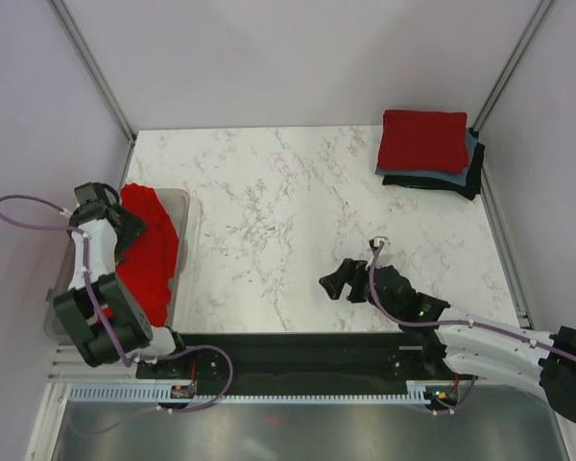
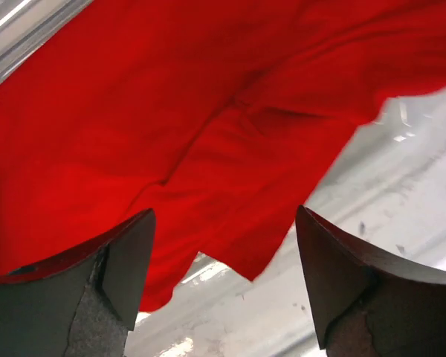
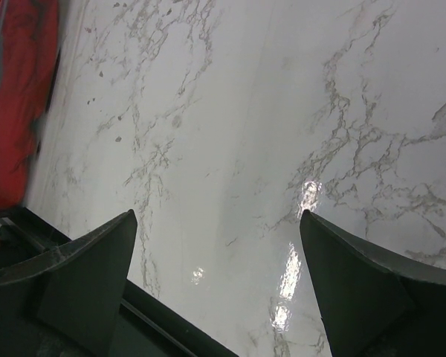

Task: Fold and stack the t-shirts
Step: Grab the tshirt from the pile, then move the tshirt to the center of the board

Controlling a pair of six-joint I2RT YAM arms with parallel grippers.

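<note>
A crumpled bright red t-shirt (image 1: 152,252) lies in the clear grey plastic bin (image 1: 186,206) at the table's left edge. It fills the left wrist view (image 2: 171,126). My left gripper (image 1: 125,226) hangs over it, open and empty, fingers (image 2: 126,268) just above the cloth's edge. A folded stack sits at the far right corner: a red t-shirt (image 1: 422,139) on top, a grey-blue one (image 1: 432,179) under it, a black one (image 1: 472,175) at the bottom. My right gripper (image 1: 338,284) is open and empty above bare marble near the front.
The white marble table (image 1: 269,211) lies between bin and stack. A black rail (image 1: 298,351) runs along the near edge. Grey walls with metal posts close in the back and sides. The red cloth also shows at the left of the right wrist view (image 3: 15,97).
</note>
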